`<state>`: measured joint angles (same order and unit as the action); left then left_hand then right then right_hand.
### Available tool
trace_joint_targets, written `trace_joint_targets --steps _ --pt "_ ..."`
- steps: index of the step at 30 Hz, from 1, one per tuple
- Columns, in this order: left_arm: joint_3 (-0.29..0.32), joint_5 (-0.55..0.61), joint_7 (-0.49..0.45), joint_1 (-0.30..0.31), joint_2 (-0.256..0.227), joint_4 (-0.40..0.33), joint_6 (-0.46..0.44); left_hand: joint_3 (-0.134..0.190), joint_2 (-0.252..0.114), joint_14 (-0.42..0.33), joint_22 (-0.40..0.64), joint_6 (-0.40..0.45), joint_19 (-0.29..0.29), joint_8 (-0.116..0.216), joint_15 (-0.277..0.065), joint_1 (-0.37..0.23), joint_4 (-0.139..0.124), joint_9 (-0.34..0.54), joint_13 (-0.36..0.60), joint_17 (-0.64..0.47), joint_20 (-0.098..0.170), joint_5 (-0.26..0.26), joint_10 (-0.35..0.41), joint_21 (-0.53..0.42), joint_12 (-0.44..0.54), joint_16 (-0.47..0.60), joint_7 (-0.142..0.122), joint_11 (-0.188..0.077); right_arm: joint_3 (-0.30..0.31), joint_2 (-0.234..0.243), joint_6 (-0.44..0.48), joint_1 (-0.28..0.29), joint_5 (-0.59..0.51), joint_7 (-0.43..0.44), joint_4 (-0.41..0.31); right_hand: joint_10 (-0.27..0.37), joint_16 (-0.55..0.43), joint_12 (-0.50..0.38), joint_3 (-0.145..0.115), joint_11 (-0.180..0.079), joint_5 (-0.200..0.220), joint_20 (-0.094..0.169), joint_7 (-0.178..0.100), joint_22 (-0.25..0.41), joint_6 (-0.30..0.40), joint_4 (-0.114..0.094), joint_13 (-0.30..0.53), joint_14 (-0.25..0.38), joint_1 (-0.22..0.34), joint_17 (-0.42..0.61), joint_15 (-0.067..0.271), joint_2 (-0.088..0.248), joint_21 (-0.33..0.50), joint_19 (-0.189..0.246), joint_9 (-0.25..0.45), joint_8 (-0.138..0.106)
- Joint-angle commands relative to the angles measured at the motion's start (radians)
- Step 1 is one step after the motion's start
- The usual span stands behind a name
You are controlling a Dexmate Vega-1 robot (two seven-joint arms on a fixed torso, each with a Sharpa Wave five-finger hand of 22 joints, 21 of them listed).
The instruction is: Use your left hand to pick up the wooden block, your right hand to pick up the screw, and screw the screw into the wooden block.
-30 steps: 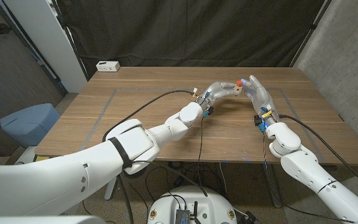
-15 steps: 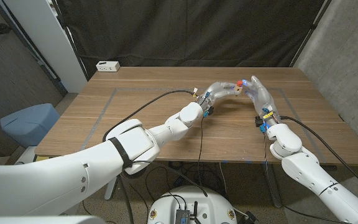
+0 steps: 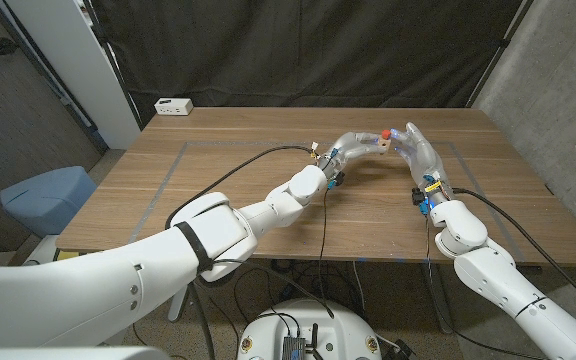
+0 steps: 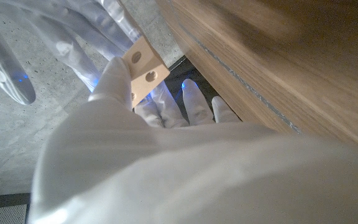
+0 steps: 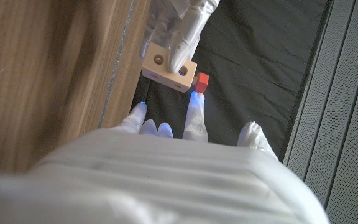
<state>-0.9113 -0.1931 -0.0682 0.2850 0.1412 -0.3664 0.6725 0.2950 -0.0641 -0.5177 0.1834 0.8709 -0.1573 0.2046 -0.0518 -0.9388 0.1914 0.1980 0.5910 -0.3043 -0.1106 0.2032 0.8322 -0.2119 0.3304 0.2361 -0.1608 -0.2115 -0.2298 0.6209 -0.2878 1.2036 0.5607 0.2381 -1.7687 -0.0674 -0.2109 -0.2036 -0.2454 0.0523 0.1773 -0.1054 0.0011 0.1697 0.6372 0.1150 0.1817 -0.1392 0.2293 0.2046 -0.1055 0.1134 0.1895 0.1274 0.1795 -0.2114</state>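
Left hand (image 3: 351, 143) holds the wooden block (image 5: 169, 70) up above the far middle of the table (image 3: 228, 190), fingers wrapped over its side, while the right hand (image 3: 414, 148) reaches in beside it with fingertips at the red-headed screw (image 5: 201, 81) seated against the block's end; whether they actually pinch it I cannot tell. Both pieces look light and rigid. The smooth block is best gripped on its flat faces clear of the holes, and the small screw by its square head, where it could slip.
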Motion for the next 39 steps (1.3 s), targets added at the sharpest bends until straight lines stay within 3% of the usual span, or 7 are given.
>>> trace_joint_targets --steps 1,39 --pt "0.003 0.002 0.002 0.006 0.000 -0.002 0.009 0.049 -0.059 -0.010 0.005 0.026 -0.008 0.012 -0.101 0.041 -0.044 0.005 0.005 -0.002 0.001 0.004 0.010 -0.003 0.004 0.003 -0.002 0.000 0.007 0.002 -0.005 0.020 -0.002 0.007 -0.014 0.010 -0.007 -0.006 -0.007 0.000 0.002 0.005 0.000 0.003 0.024 0.000 0.001 0.010 0.003 0.003 0.002 0.004 0.011 0.015 0.002 -0.012" --pt "0.004 0.007 0.004 0.009 0.001 -0.002 0.013 0.050 -0.060 -0.015 0.005 0.031 -0.009 0.015 -0.101 0.045 -0.045 0.005 0.007 -0.002 0.001 0.003 0.015 -0.003 0.009 0.003 -0.001 0.001 0.002 0.003 -0.017 0.025 0.004 -0.021 -0.012 0.058 -0.009 -0.008 -0.016 -0.032 0.001 0.005 -0.001 0.003 0.106 0.006 0.001 0.035 0.007 -0.001 0.013 0.008 0.011 0.033 0.003 -0.017"
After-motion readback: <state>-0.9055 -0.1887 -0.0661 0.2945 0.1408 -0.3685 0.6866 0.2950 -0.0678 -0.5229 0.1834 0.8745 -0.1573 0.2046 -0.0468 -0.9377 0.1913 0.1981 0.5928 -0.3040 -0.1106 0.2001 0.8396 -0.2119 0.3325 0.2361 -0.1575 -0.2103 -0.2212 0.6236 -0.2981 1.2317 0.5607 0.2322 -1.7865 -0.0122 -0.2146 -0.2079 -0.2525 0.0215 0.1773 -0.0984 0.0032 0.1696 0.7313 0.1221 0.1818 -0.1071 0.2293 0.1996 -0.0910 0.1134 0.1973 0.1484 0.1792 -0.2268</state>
